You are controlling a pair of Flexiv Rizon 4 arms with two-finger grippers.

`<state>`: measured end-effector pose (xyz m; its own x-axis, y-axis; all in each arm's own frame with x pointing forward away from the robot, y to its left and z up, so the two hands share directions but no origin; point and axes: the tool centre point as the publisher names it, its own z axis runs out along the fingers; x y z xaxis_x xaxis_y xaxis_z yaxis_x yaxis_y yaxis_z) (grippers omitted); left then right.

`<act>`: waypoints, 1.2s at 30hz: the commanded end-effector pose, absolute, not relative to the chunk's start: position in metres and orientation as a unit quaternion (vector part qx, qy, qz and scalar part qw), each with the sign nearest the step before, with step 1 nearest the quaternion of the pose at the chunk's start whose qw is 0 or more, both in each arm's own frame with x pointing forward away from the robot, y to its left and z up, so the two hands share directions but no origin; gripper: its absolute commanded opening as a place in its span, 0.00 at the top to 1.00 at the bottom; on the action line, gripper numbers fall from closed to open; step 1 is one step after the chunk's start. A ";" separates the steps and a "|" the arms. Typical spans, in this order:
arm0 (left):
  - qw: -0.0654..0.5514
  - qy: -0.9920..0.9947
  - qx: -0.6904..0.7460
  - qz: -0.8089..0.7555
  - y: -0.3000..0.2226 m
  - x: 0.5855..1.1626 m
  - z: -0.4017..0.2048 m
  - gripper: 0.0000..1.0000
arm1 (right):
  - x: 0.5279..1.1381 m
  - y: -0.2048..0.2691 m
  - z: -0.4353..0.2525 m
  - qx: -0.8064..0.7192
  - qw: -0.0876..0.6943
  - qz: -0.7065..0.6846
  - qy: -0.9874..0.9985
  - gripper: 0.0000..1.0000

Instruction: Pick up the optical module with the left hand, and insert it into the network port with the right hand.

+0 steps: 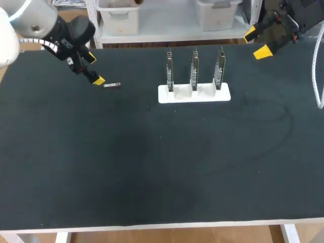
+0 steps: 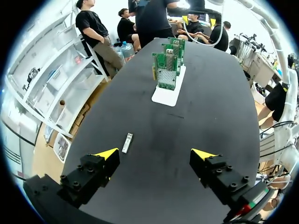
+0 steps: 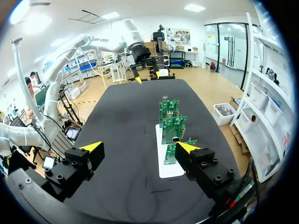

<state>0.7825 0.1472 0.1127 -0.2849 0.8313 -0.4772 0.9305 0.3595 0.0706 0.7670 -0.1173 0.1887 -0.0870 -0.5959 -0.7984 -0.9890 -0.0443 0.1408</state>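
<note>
Head view: one module (image 1: 112, 85) lies just beside the left claw (image 1: 94, 68), which gapes wide and holds nothing. Left wrist view: the module's long axis points ahead toward three boards (image 2: 166, 70). Right wrist view: right claw (image 3: 140, 147) wide open, empty.

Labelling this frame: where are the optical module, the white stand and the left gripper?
optical module (image 1: 112, 85): head view, middle of its body.
white stand (image 1: 195, 97): head view, bare front of its base.
left gripper (image 2: 155, 154): left wrist view, midway between yellow tips.

Left hand (image 1: 94, 68) just beside optical module (image 1: 112, 85); white stand (image 1: 194, 94) holds three upright boards (image 1: 195, 68); right hand (image 1: 256, 43) far corner.
</note>
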 end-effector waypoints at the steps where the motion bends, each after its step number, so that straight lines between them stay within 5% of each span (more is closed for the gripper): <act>1: 0.205 0.786 0.569 -0.131 0.141 0.797 0.111 0.00 | 0.766 -0.117 0.189 -0.621 0.267 0.369 0.638 0.00; 18: 0.205 0.786 0.569 -0.131 0.141 0.797 0.111 0.00 | 0.766 -0.117 0.189 -0.621 0.267 0.369 0.638 0.00; 36: 0.178 0.766 0.610 -0.096 0.155 0.860 0.117 0.00 | 0.766 -0.117 0.189 -0.621 0.267 0.369 0.638 0.00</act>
